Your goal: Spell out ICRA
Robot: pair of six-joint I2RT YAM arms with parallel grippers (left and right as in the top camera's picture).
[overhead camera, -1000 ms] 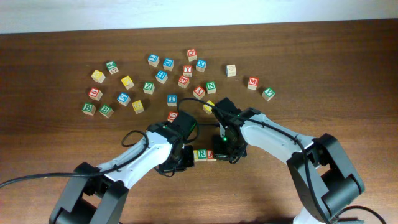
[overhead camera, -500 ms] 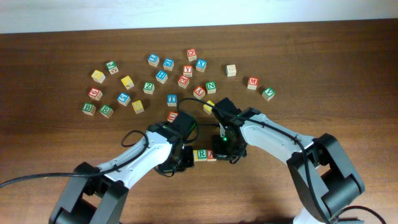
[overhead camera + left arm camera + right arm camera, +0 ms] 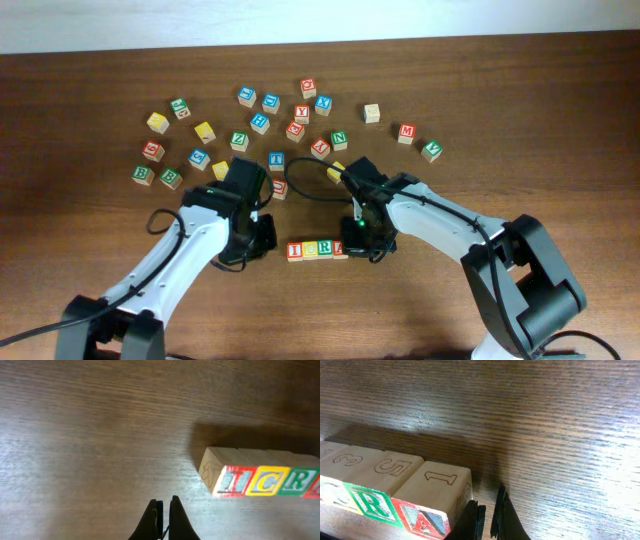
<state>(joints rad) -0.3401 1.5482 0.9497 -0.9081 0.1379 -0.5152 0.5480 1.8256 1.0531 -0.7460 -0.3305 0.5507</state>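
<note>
The left arm reaches in from the lower left, its left tool (image 3: 164, 512) closed and empty, low over the table (image 3: 500, 120), apart from the row's left end. The right arm bends in from the right, its right tool (image 3: 490, 514) pinched shut, holding nothing, just beside the red A cube (image 3: 422, 517). The red I cube (image 3: 232, 481), yellow C cube (image 3: 266, 481), green R cube (image 3: 299, 481) and A sit touching in a line. A second ago the left arm covered I and C; it has since drawn back leftward, while the right arm has stayed put.
</note>
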